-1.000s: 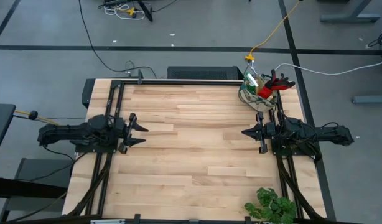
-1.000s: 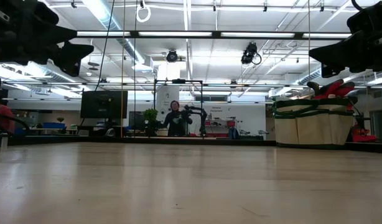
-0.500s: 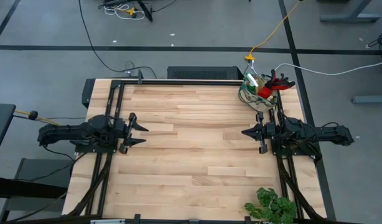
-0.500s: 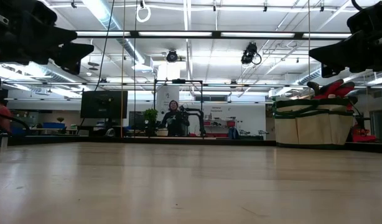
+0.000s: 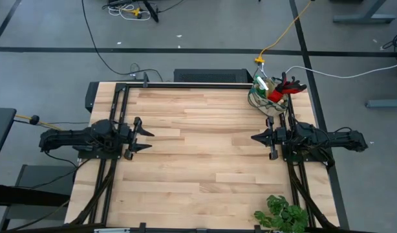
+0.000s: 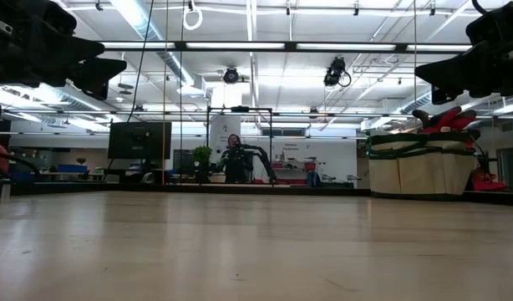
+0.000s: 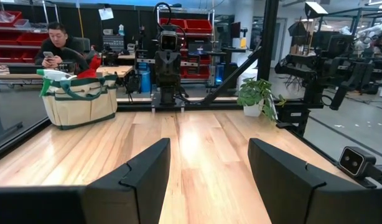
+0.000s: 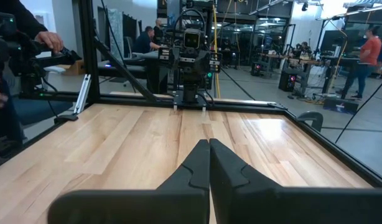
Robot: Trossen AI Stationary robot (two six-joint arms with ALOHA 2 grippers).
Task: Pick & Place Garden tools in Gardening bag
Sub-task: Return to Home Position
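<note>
Grey concrete floor [image 5: 205,26] crossed by black cables [image 5: 90,35], ceiling strip lights [image 6: 135,15], red shelving bins [image 7: 197,26], dark monitor [image 6: 139,140]

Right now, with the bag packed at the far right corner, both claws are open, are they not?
Not quite: only the left claw is open. The right wrist view shows the right claw shut. The gardening bag does stand at that corner.

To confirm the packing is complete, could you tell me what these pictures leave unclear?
- Low view: the gardening bag hides its contents behind its wall, except the red glove.
- High view: the tools in the bag are too small to tell apart.
- High view: the plant is cut off by the bottom edge.
</note>
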